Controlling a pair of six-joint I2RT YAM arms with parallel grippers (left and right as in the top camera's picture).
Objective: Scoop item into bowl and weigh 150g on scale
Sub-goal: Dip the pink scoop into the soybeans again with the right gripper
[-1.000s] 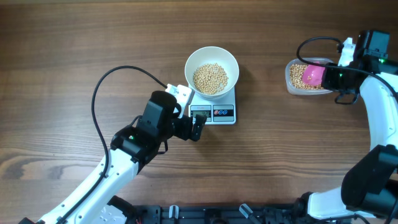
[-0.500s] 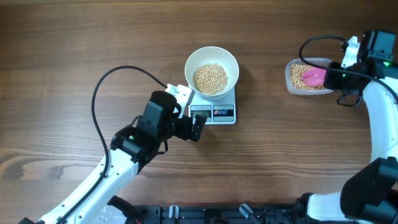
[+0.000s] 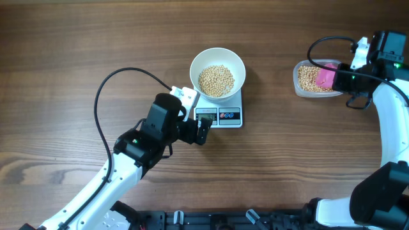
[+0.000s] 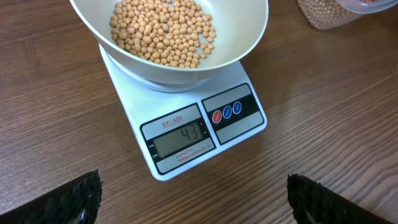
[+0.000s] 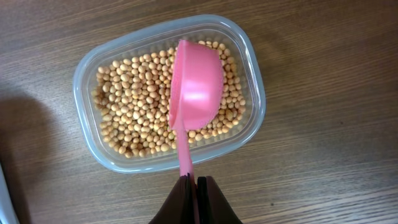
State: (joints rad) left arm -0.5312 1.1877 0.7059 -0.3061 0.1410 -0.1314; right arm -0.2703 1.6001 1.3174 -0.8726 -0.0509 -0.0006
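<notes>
1. Right wrist view: my right gripper [image 5: 190,182] is clamped on the handle of the pink scoop [image 5: 198,84], which stands on edge in the clear tub [image 5: 252,74], ready to dig into the soybeans [image 5: 130,118].
2. The white bowl [image 4: 245,37], partly filled, sits on the scale [image 4: 130,99] so each addition registers. The display [image 4: 185,138] reads 43, well short.
3. My left gripper [image 3: 203,131] hovers before the scale, jaws wide apart and empty, so its camera frames the readout.

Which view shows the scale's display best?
Left wrist: the display of the scale is close, digits legible. Overhead it is too small to read. Right wrist does not show it.
</notes>
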